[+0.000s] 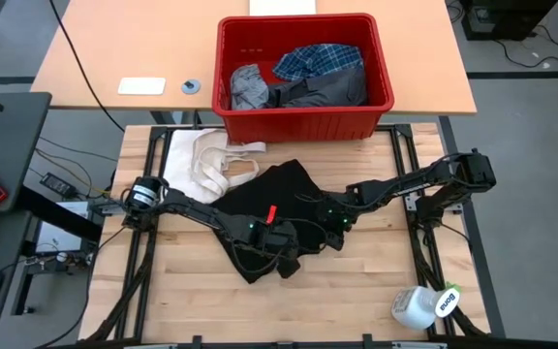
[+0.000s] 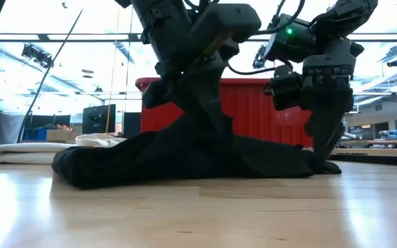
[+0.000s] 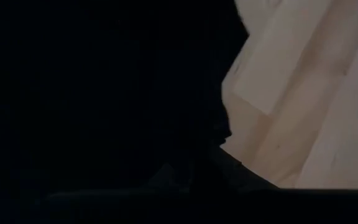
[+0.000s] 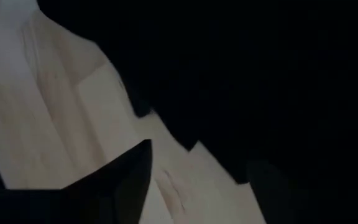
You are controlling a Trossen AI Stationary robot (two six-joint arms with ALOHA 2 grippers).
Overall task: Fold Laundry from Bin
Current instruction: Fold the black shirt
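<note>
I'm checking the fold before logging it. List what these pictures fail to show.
- Left gripper: its hold on the black garment is lost in black cloth, high and left wrist views.
- Right gripper: dark fingers blend into the garment.
- Red bin: its contents are hidden by its wall in the low view.

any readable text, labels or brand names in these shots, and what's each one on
"Bona": on the white spray head of the white plastic bottle lying at the wooden table's near right corner.
The white card on the far tan desk: any print too small to read.
Nothing else legible; both wrist views show no text.
</note>
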